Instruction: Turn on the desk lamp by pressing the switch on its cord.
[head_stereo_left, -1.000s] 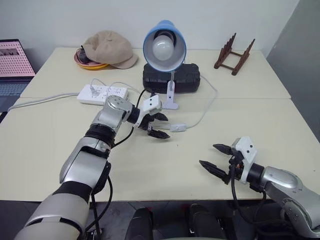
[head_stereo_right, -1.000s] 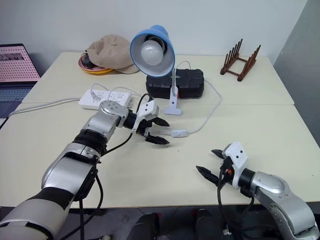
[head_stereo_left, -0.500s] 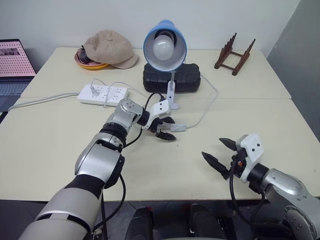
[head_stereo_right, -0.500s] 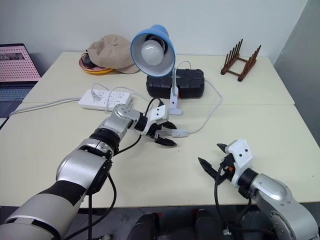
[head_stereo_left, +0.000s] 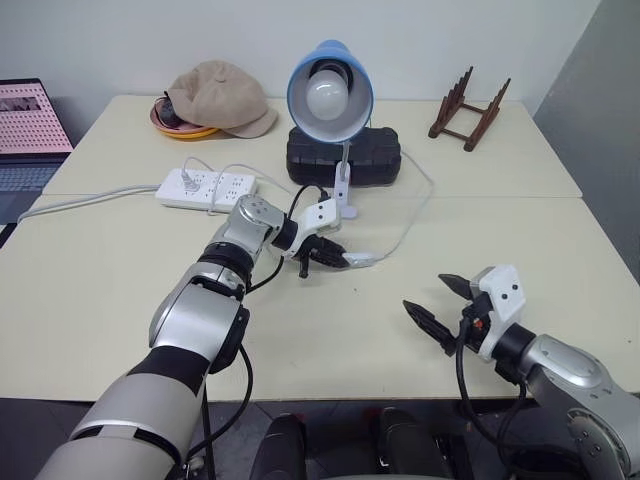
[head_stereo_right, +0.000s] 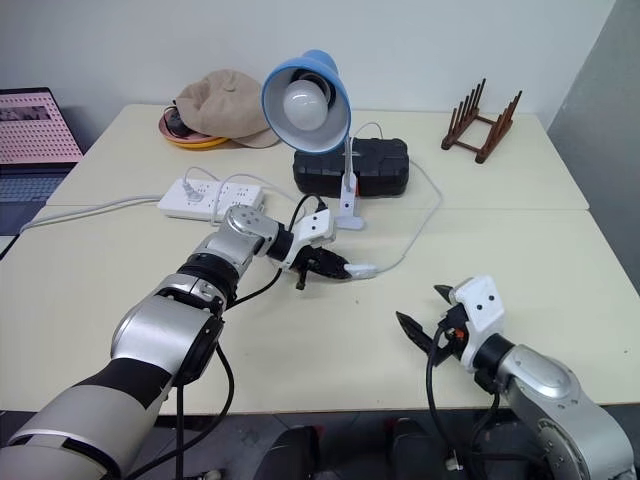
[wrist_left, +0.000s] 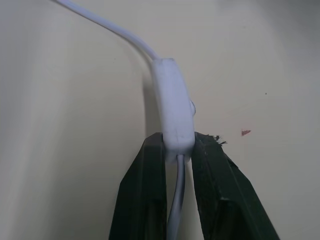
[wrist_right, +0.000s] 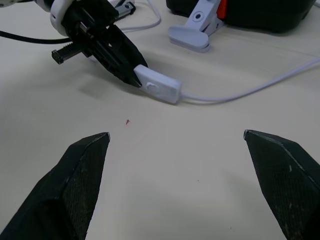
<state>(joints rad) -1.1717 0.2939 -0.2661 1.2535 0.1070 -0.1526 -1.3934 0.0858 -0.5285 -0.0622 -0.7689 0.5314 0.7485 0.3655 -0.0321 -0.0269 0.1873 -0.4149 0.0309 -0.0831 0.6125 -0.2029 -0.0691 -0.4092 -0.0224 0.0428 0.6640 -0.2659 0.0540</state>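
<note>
Now left end effector (wrist_left: 178, 150) pinching switch (wrist_left: 173, 102), table (head_stereo_left: 300, 330)

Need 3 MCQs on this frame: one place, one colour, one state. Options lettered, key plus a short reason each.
1. Where is the switch?
A. on the cap
B. between the left gripper's fingers
C. under the rack

2. What colour is the desk lamp's shade?
A. red
B. green
C. blue

3. What is the right gripper doing?
A. open, holding nothing
B. shut on the cord
C. shut on the bulb

Key: B, the left wrist view shows black fingers clamping the switch's end; C, the shade is blue around the white bulb; A, its fingers stand wide apart above bare table.
</note>
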